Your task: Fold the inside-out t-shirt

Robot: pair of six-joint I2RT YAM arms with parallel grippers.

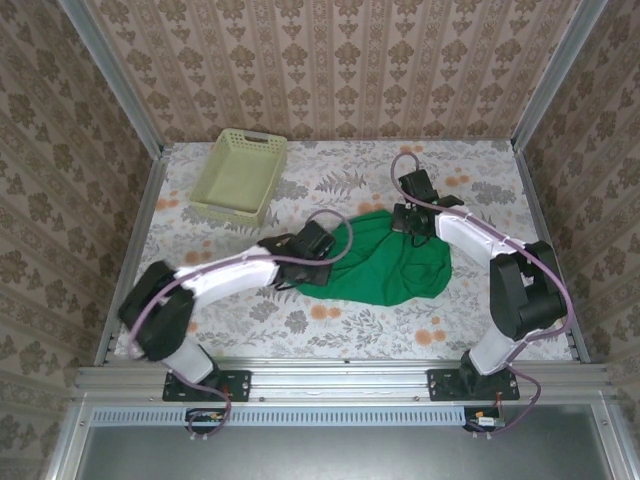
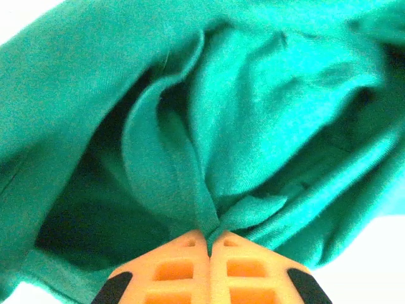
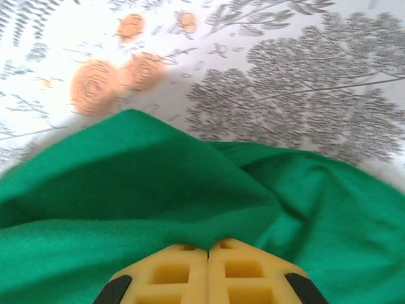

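- A bright green t-shirt (image 1: 385, 262) is seen lying in a loose, crumpled heap on the flower-patterned table (image 1: 480, 190), just to the 3 o'clock side of the table's middle.
- The cloth is bunched into a rounded mass; its widest part is spread toward 4 o'clock, and a narrower tail is drawn out toward 8 o'clock.
- The left end effector (image 1: 325, 245) is placed at the 9 o'clock edge of the heap. In the left wrist view its orange fingers (image 2: 183, 266) are pressed together, and a thin gathered fold of the green fabric is pinched between their tips.
- Beyond that pinch, deep folds and a dark hollow in the cloth are shown.
- The right end effector (image 1: 410, 215) is set at the 12 o'clock edge of the heap. In the right wrist view its yellow fingers (image 3: 171, 275) are closed tight, and a ridge of the shirt is clamped between them.
- Past the right grip, bare table with grey leaves and orange flowers is seen toward 12 o'clock.
- A pale yellow-green lattice basket (image 1: 240, 175) is set near the table's 11 o'clock corner, well apart from the shirt.
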